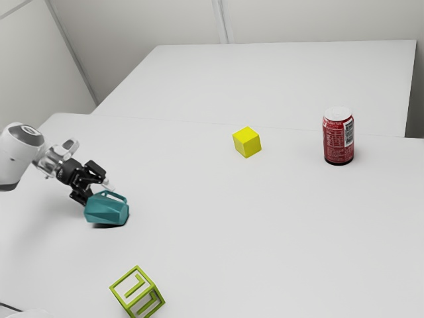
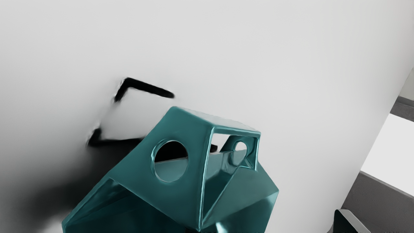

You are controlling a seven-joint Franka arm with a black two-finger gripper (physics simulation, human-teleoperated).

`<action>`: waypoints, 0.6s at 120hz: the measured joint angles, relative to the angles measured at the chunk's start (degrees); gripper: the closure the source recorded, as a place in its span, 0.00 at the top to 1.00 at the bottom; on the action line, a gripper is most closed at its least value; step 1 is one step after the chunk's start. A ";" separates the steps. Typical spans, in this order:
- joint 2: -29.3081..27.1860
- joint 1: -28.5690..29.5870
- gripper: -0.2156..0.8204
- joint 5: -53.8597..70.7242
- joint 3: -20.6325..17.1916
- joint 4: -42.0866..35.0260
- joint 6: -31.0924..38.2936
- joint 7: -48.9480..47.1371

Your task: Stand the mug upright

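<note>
The teal mug (image 1: 106,209) lies on its side on the table, its handle on the upper side, at the exterior view's left. My gripper (image 1: 99,188) is right beside it, toward the arm, with its fingers apart. In the wrist view the mug (image 2: 181,194) is low in front of the gripper (image 2: 207,228), its faceted body and holed handle showing. One finger (image 2: 347,223) stands apart from the mug, with a gap between them; the other finger's tip is hidden by the mug.
A yellow cube (image 1: 247,142) sits on the table (image 1: 265,232) beyond the mug. Farther to the exterior view's right stands a red can (image 1: 338,138). A green-edged cube (image 1: 138,292) rests at the near side.
</note>
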 joint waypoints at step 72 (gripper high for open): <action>-2.50 0.02 0.07 -0.68 -2.85 -0.21 -0.02 0.44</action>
